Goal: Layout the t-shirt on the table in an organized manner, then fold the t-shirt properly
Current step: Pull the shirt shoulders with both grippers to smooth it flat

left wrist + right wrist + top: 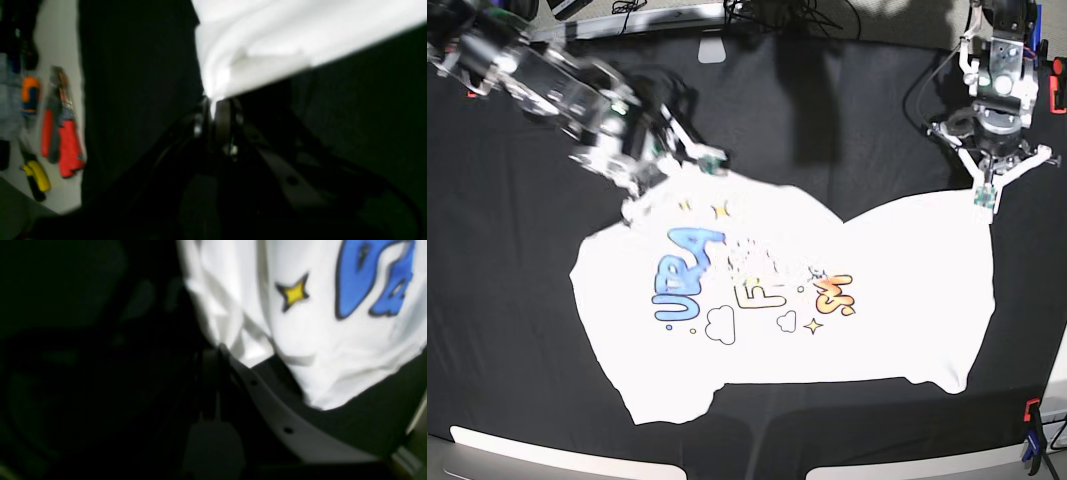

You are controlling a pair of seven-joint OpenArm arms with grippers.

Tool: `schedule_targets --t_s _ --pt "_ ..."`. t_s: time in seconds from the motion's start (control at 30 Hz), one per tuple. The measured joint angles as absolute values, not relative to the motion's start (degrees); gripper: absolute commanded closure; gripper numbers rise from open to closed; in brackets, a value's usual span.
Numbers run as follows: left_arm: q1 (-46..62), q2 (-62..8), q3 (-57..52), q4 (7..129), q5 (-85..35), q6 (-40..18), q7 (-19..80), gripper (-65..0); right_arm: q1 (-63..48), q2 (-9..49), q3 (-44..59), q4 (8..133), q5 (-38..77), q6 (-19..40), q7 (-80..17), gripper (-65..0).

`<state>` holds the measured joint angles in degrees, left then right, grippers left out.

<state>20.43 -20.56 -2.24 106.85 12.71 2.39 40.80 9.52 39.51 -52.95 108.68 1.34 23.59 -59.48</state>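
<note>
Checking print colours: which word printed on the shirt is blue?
The large word at the print's left end in the base view, nearest the right gripper; the other lettering on the t-shirt is yellow and orange.

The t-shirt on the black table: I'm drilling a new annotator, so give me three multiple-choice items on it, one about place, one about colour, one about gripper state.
1. Where does the left gripper hold the t-shirt?
A. at a far corner, on the base view's right
B. at the near hem
C. on the lettering

2. What colour is the star seen by the right wrist camera?
A. red
B. yellow
C. green

3. How are the right gripper jaws?
A. wide open above the table
B. shut on the t-shirt
C. shut on a clamp

Answers: 1 A, the white corner runs into its fingertips there; 2 B, a yellow star with a dark outline; 3 B, bunched white fabric meets the closed tips.
</note>
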Motion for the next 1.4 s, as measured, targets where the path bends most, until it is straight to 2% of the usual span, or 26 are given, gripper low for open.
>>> schedule_targets --t_s 0.2,0.37,0.5,0.63,0.77,1.0,1.27,1.33,1.4 --pt "20.4 -20.6 -2.3 113.1 12.7 2.4 45.5 0.0 3.0 47.7 -52.4 120.1 1.7 25.2 -60.6 0.0" --pt "20.5 -20.6 -2.2 114.8 12.7 2.4 46.6 0.0 -3.2 51.8 -52.4 127.3 1.8 25.7 -60.6 0.0" --pt "20.5 -20.6 -2.2 114.8 12.7 2.4 48.3 0.0 -7.0 53.7 -50.8 132.6 1.9 25.7 -60.6 0.0" --pt "20.5 -20.5 -2.2 114.8 12.7 2.4 49.8 0.0 -12.1 53.3 -44.4 134.0 2.0 25.7 -59.6 0.0" --pt "20.5 -20.6 -2.2 114.8 12.7 2.4 49.8 0.0 -19.1 49.4 -34.7 134.0 3.2 24.9 -55.9 0.0" --pt "20.5 -20.6 -2.3 114.8 11.4 2.4 49.5 0.0 -28.2 35.1 -17.7 134.0 11.2 25.8 -51.4 0.0" --pt "21.2 -20.6 -2.3 114.8 9.0 2.4 48.9 0.0 -34.6 22.8 -2.7 129.7 16.0 25.8 -51.4 0.0" --pt "23.1 -20.6 -2.2 114.8 12.3 2.3 48.8 0.0 -36.0 20.4 1.1 126.3 17.2 27.4 -51.4 0.0" --pt "25.4 -20.6 -2.3 114.8 17.5 2.3 51.3 0.0 -37.3 18.5 5.5 123.3 19.7 31.8 -51.5 0.0"
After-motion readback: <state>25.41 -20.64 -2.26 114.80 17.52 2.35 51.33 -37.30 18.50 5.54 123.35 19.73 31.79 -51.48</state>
